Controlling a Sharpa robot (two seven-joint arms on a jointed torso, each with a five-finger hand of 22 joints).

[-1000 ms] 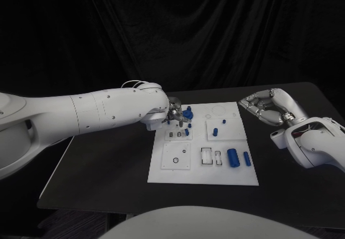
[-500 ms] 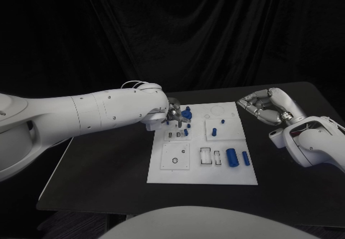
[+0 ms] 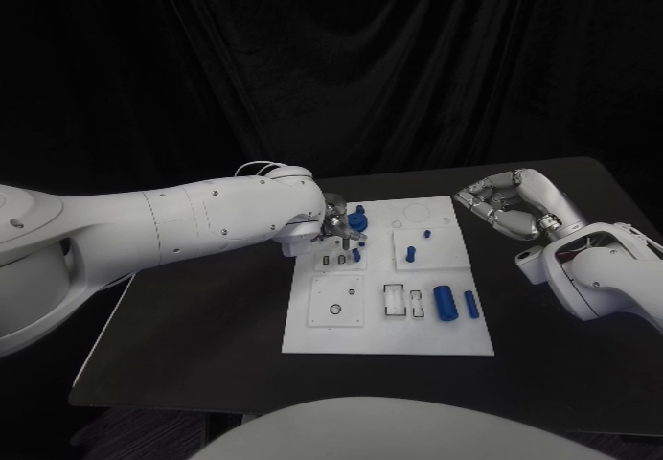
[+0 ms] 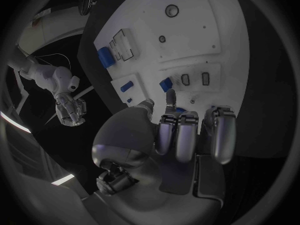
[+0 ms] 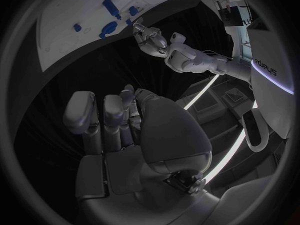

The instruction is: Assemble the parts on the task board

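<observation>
L hand over the task board's far-left part, R hand off the board.
L hand (image 3: 331,222) is over the far-left part of the task board (image 3: 359,331), fingers (image 4: 177,135) curled in side by side; can't tell if anything is pinched. Small blue parts sit just beside it: a round-headed one (image 3: 358,219) and a short peg (image 3: 356,254). Farther across the board, a peg (image 3: 410,254) stands in a raised white block; nearer the robot a large blue cylinder (image 3: 445,302) lies with a slimmer one (image 3: 472,305) beside it. R hand (image 3: 506,208) is off the board's far-right corner, fingers curled, holding nothing. Board lies on the black table (image 3: 194,326); black curtain (image 3: 331,86) behind.
</observation>
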